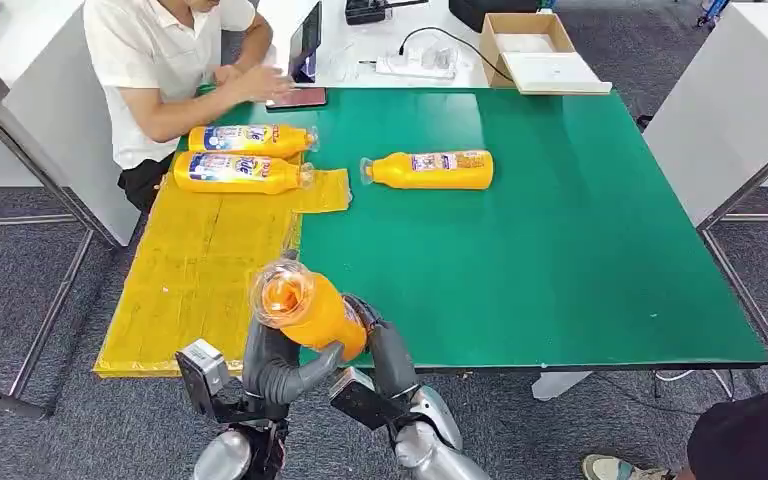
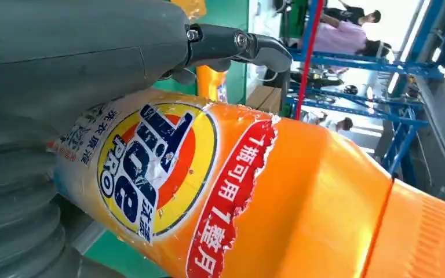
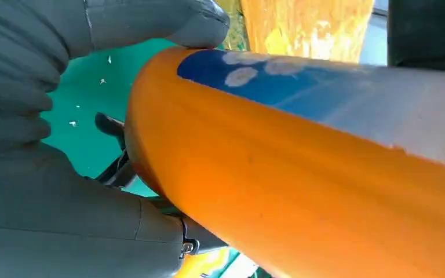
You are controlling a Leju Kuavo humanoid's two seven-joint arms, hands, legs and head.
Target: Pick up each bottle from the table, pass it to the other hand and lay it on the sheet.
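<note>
We see the left robot hand (image 1: 295,365) open around an orange bottle (image 1: 308,308), its grey thumb curling across the bottle's lower side in the head view. In the left wrist view that left robot hand (image 2: 81,63) presses against the labelled face of the bottle (image 2: 255,197), with one dark finger (image 2: 237,46) reaching over the top of it. The right robot hand (image 1: 385,350) lies against the same bottle from the other side; in the right wrist view we see the right robot hand (image 3: 64,145) with its thumb (image 3: 156,23) resting on the bottle's (image 3: 301,174) edge and darker fingers closing beneath it. So only the right hand grips the one bottle, which is lifted above the near edge of the desk (image 1: 580,260), tilted, with its translucent end towards the camera.

Beyond the hands, the yellow sheet (image 1: 195,280) covers the left part of the green desk. Two more bottles lie on their sides at its far end, one (image 1: 240,172) just in front of the other (image 1: 250,139), close together. A fourth bottle (image 1: 430,169) lies on the bare green surface, apart from the sheet. A person in a white shirt (image 1: 160,60) sits at the far left corner with a hand on a dark tablet (image 1: 297,97). An open cardboard box (image 1: 535,50) stands at the far edge.
</note>
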